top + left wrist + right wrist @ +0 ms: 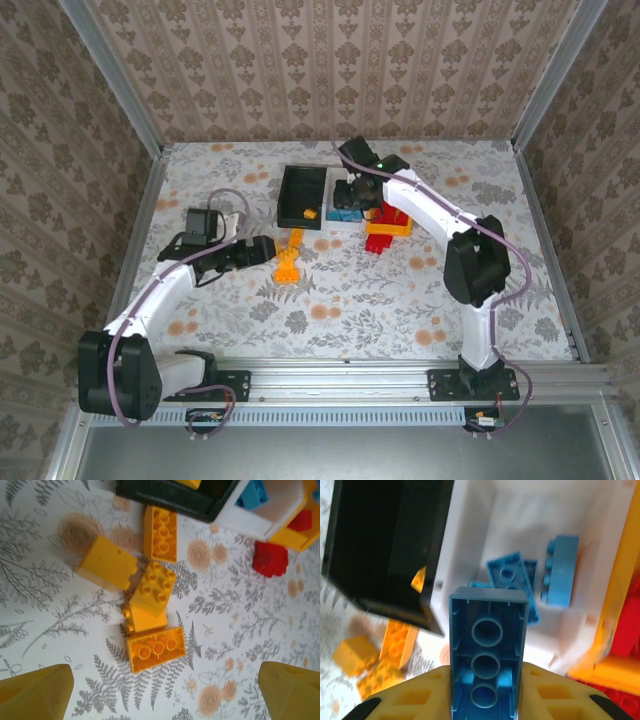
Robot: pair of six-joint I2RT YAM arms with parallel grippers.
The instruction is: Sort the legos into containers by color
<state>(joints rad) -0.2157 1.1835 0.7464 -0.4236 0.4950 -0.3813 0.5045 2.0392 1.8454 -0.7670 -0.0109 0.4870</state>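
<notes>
My right gripper (pixel 487 697) is shut on a blue lego (pixel 487 645), holding it upside down above the near edge of the white container (pixel 470 525). Several blue legos (pixel 560 572) lie inside that container. The black container (pixel 380 545) stands to its left with an orange-yellow piece (pixel 419 580) inside. The orange-yellow container (pixel 620 580) stands to the right, with red legos (pixel 380 241) in and beside it. My left gripper (pixel 162 700) is open above the table, just short of a cluster of orange-yellow legos (pixel 155 650). In the top view the left gripper (pixel 262 250) sits left of these legos (pixel 288 262).
The three containers (pixel 303 195) stand side by side at mid-table. A loose red lego (pixel 270 559) lies on the floral cloth near the white container's corner (pixel 250 525). Patterned walls with metal rails (pixel 140 230) enclose the table.
</notes>
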